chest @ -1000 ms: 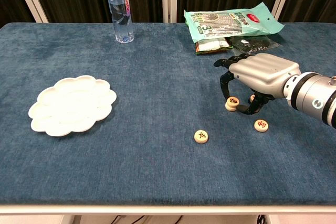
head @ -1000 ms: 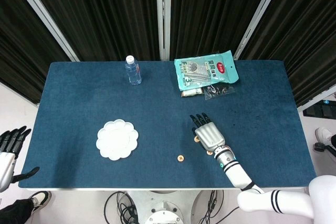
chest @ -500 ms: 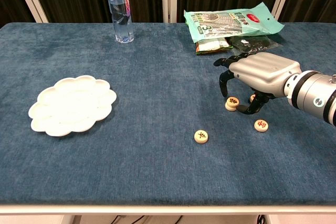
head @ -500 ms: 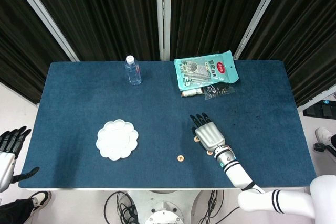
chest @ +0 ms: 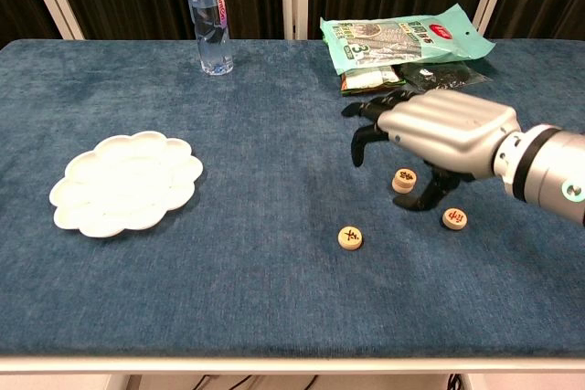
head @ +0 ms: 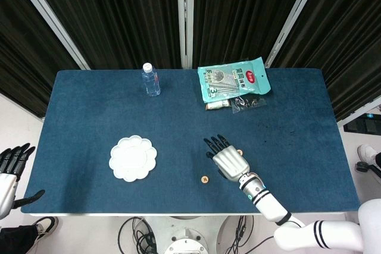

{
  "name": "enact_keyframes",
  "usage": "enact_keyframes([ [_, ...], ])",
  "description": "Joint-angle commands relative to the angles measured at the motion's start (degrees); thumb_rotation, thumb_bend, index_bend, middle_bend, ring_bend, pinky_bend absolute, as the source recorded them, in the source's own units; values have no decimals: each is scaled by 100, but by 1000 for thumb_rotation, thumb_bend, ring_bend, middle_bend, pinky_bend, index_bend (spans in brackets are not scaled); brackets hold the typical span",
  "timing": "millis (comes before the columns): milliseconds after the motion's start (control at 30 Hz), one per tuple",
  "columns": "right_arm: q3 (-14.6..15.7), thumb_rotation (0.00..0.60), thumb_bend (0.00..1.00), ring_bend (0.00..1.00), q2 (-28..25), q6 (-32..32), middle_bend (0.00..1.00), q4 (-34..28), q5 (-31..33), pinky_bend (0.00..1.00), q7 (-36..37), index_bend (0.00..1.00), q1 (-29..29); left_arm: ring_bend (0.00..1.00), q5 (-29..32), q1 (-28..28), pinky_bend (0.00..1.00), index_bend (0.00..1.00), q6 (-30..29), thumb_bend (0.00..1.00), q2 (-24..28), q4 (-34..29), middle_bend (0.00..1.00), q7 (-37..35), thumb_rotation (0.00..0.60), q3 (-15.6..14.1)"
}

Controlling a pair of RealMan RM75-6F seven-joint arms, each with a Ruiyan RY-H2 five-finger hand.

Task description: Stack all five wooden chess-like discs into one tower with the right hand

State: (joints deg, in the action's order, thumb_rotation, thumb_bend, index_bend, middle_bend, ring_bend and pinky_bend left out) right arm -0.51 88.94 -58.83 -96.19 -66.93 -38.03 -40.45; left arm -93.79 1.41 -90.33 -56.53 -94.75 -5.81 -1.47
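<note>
Chest view, right hand (chest: pixel 448 130) fingers spread, empty, hiding discs behind, left hand (head: pixel 9 168) cut off.

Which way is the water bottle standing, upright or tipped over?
Upright. The bottle stands on its base on the table, its white cap at the top in the chest view.
</note>
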Motion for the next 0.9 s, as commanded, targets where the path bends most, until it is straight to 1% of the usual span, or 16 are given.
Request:
enact_keyframes([
  [33, 117, 600, 227, 0, -27, 61, 6, -66, -156, 0, 34, 312, 22, 0, -186, -37, 0, 63, -135, 0, 42, -80, 4, 7, 600, -47],
  [200, 234, 600, 225, 0, 65, 225, 6, 31, -369, 0, 95, 315, -4, 0, -503, -71, 0, 63, -284, 0, 106, -179, 4, -37, 600, -150],
  [400, 286, 600, 223, 0, 239, 278, 6, 156, -606, 0, 207, 321, 9, 0, -460, -69, 0, 63, -240, 0, 144, -205, 4, -67, 600, -164],
  [900, 230, 600, 223, 0, 515, 269, 14, 441, -671, 0, 175, 383, 94, 0, -405, -53, 0, 63, -187, 0, 164, -191, 4, -142, 600, -165],
])
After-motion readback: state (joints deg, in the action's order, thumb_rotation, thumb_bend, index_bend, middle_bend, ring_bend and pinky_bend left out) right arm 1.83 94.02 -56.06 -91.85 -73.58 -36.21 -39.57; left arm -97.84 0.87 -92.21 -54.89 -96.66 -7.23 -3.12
